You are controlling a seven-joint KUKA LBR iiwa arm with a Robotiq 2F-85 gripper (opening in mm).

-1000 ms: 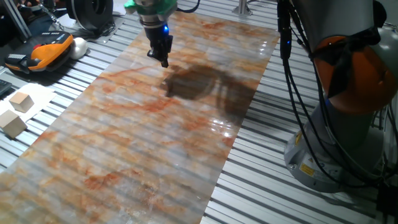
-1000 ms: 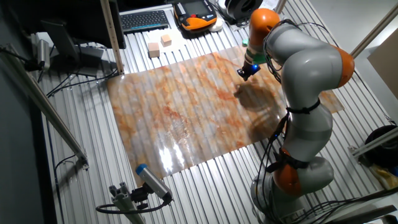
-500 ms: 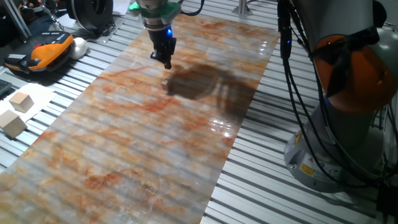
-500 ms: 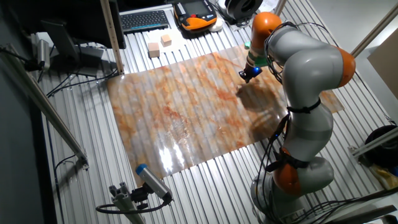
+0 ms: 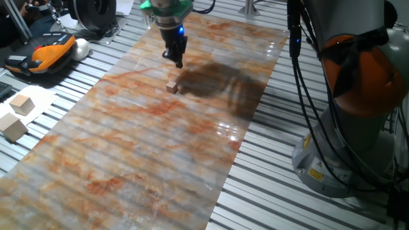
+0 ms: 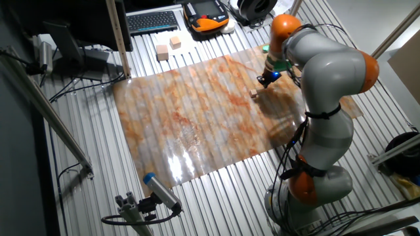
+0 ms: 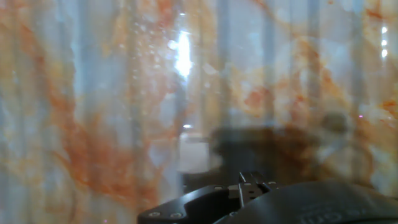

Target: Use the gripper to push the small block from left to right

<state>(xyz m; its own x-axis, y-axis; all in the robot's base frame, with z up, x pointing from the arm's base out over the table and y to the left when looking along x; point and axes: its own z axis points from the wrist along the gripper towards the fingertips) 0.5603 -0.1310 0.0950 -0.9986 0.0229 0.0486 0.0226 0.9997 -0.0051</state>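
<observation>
The small block is a tiny tan cube lying on the marbled mat. It also shows in the other fixed view. The black gripper, with its blue light and green ring above, hangs tips down just beyond the block, a short gap apart and not touching it. In the other fixed view the gripper is just up and right of the block. Its fingers sit close together and hold nothing. The hand view shows the mat, with the block a pale blur near the fingers.
Two larger pale wooden blocks lie off the mat's left edge on the slatted table. An orange and black device and a keyboard lie beyond them. The arm's base and cables stand at the right.
The gripper has moved rightward along the mat, past the small block. The block now shows in the open beside the gripper's shadow and seems not to have moved.
</observation>
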